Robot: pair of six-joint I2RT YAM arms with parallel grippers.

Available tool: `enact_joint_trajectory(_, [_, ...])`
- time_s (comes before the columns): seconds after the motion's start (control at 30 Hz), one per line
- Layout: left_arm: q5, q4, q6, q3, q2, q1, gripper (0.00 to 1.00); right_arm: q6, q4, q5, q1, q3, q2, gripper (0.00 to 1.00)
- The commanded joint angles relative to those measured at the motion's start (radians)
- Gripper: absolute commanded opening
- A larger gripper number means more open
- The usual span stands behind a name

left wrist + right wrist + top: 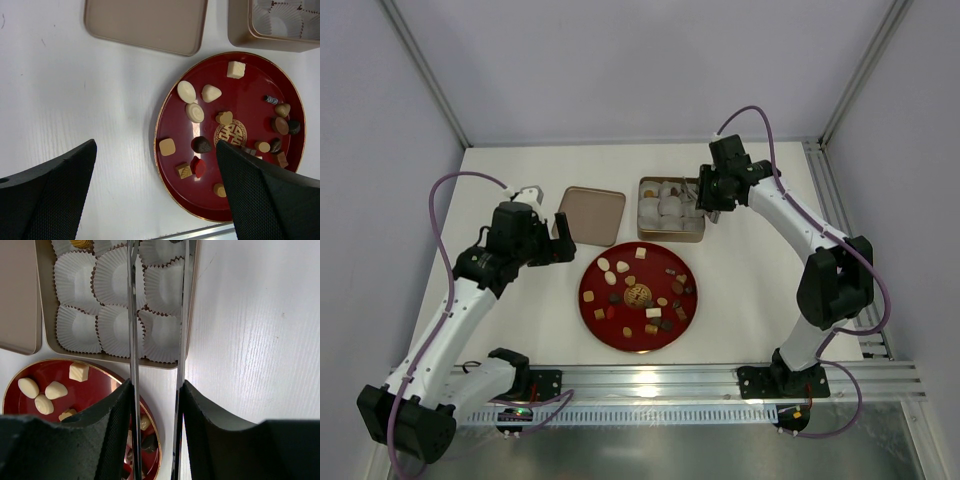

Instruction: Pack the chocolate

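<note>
Black right fingers (115,415) are filling the bottom of the right wrist view, pressing from both sides on a pair of metal tongs (132,315). The right gripper (156,400) is pinching them part-way, and the two blades are standing apart and roughly parallel. The blades are reaching over the tin (107,358) of white paper cups (116,277). Their tips are running out of frame, so any load cannot be told.

The left gripper (156,150) is hanging beside the far-left rim of the red plate (250,95), its left fingers (55,195) spread wide, holding and touching nothing.

The chocolate (186,91) is lying loose on that plate, cream, tan and dark pieces scattered around a gold emblem (231,134), a stylised character unreadable at this size.

The lid (145,22) is lying flat on the white counter (750,280) just left of the tin.

The right wrist view is showing something yellow-brown sitting in one cup at the frame's top edge. Only the top view is showing both arms together, with the plate nearest the bases and the lid and tin behind it.
</note>
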Motion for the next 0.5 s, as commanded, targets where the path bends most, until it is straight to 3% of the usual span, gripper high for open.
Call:
enact_joint_trajectory(0.0, [0.004,0.009,0.001,0.006,-0.002,-0.003,1.00,-0.011,0.030,0.010,-0.004,0.016,-0.025,0.45])
enact_joint_trajectory(0.33, [0.006,0.009,0.001,0.006,-0.003,-0.002,1.00,0.002,0.014,0.012,0.085,-0.088,-0.200,0.45])
enact_joint_trajectory(0.47, [0.003,0.009,0.001,0.007,-0.005,-0.002,1.00,0.032,0.001,0.024,0.243,-0.190,-0.338,0.45])
